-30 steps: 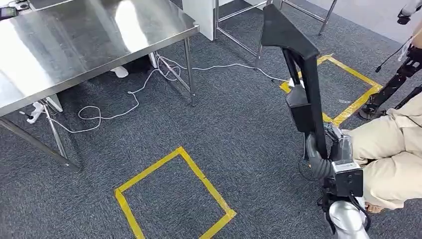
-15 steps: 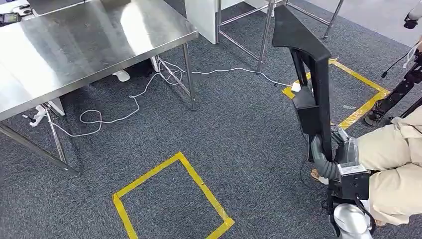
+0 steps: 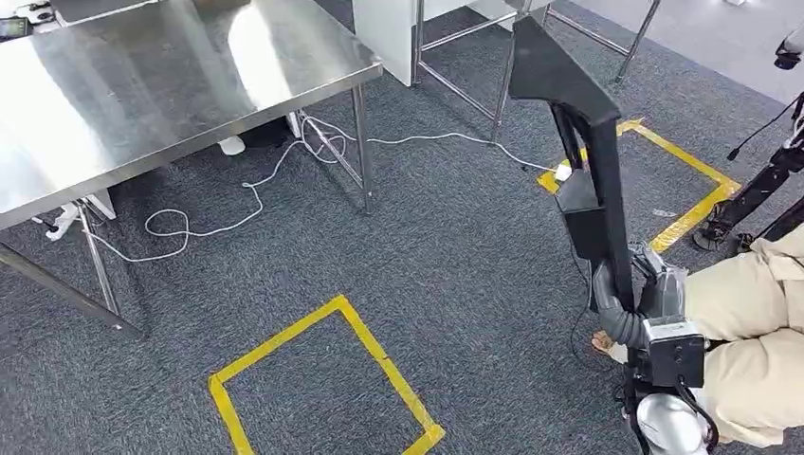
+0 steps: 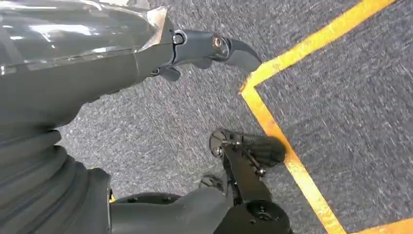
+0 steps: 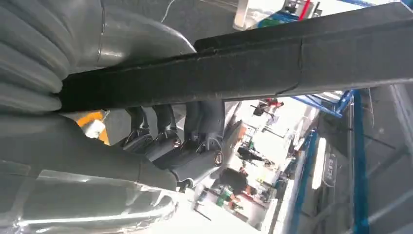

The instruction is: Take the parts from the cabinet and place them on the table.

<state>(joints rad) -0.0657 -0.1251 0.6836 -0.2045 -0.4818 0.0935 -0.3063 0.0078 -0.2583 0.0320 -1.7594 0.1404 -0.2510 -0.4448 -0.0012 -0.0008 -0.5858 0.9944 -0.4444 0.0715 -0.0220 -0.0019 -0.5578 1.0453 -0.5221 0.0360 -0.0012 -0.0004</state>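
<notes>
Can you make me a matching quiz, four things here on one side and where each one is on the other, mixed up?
Things:
1. black part
2. white cable
3. left hand
4. table

Places:
A. on the carpet, under the table
B. hanging over the carpet, holding nothing
C. held upright by the right hand
D. beside the yellow square

Pairs: 1-C, 2-A, 3-B, 4-D
</notes>
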